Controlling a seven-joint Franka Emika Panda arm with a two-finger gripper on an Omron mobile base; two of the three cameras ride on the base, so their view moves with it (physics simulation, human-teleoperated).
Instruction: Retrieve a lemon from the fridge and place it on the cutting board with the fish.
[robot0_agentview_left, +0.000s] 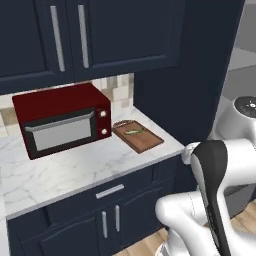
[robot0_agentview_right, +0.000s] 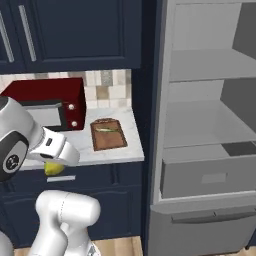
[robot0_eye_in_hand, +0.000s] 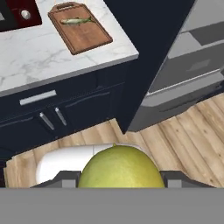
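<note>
The yellow lemon (robot0_eye_in_hand: 120, 168) sits between my gripper's (robot0_eye_in_hand: 120, 178) two dark fingers (robot0_eye_in_hand: 65, 179), which are shut on it. In the right base view the lemon (robot0_agentview_right: 54, 168) hangs under my hand, in front of the counter's edge and left of the board. The brown cutting board (robot0_eye_in_hand: 81, 28) lies on the marble counter ahead, near its right end, with the thin greenish fish (robot0_eye_in_hand: 76, 20) across its far part. Both base views show the board (robot0_agentview_left: 138, 136) (robot0_agentview_right: 107, 135) and the fish (robot0_agentview_left: 134, 132) (robot0_agentview_right: 106, 130). The grey fridge (robot0_agentview_right: 210, 125) stands open at the right.
A dark red microwave (robot0_agentview_left: 62, 120) stands on the counter left of the board. Navy cabinets hang above, and a drawer with a silver handle (robot0_eye_in_hand: 38, 97) sits below. A dark panel (robot0_agentview_right: 150, 100) separates counter and fridge. Wooden floor (robot0_eye_in_hand: 183, 144) lies below.
</note>
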